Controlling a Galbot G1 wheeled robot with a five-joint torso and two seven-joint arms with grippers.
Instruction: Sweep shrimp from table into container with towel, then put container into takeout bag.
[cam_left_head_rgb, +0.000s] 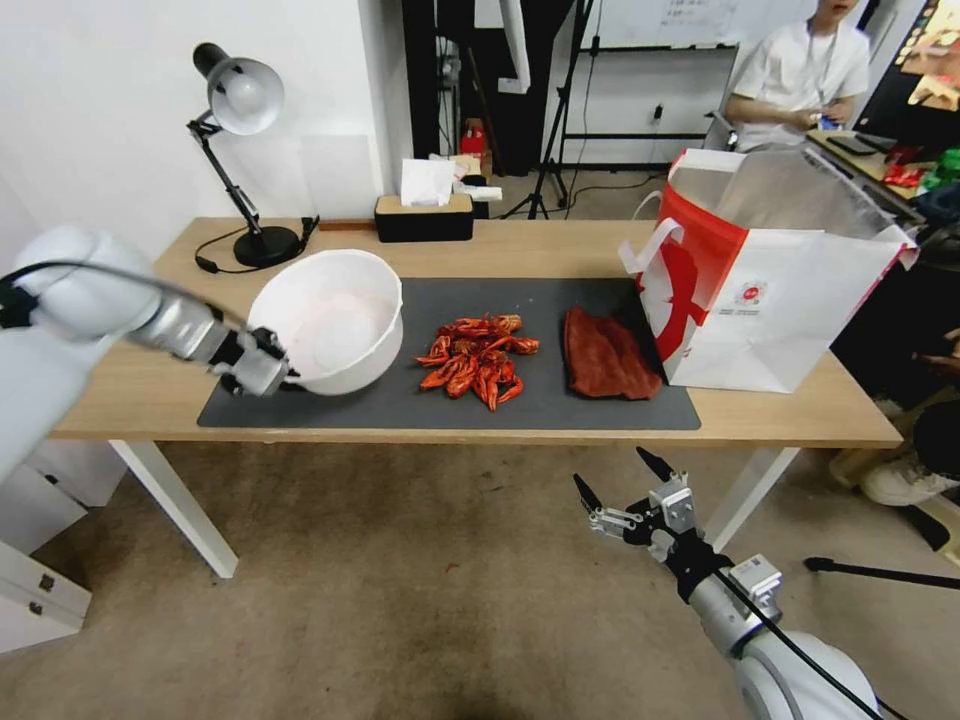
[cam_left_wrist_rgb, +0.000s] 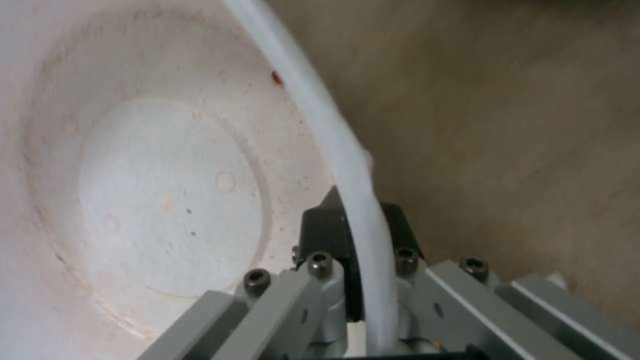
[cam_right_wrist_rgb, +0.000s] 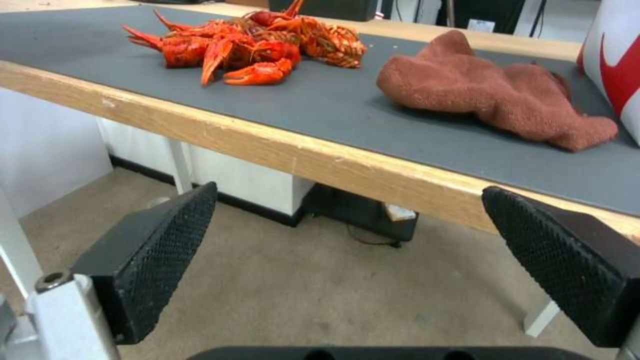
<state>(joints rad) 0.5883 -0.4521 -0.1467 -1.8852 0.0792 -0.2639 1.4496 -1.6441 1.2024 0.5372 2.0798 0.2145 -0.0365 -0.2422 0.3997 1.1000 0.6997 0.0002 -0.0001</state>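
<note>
Container (cam_left_head_rgb: 335, 320) rim pinched between left gripper (cam_left_head_rgb: 268, 368) fingers — right gripper (cam_left_head_rgb: 615, 480) fingers wide.

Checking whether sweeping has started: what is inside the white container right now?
Nothing yet: the container shows a bare white floor with faint specks. The left hand is clamped on its rim, hiding a small part there. The shrimp lie heaped on the mat.

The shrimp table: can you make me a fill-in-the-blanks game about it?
1. The left gripper is shut on the rim of the ____.
2. The towel lies between the shrimp and the ____.
3. The right gripper hangs below the table edge with its jaws ____.

Missing words: container; takeout bag; open
</note>
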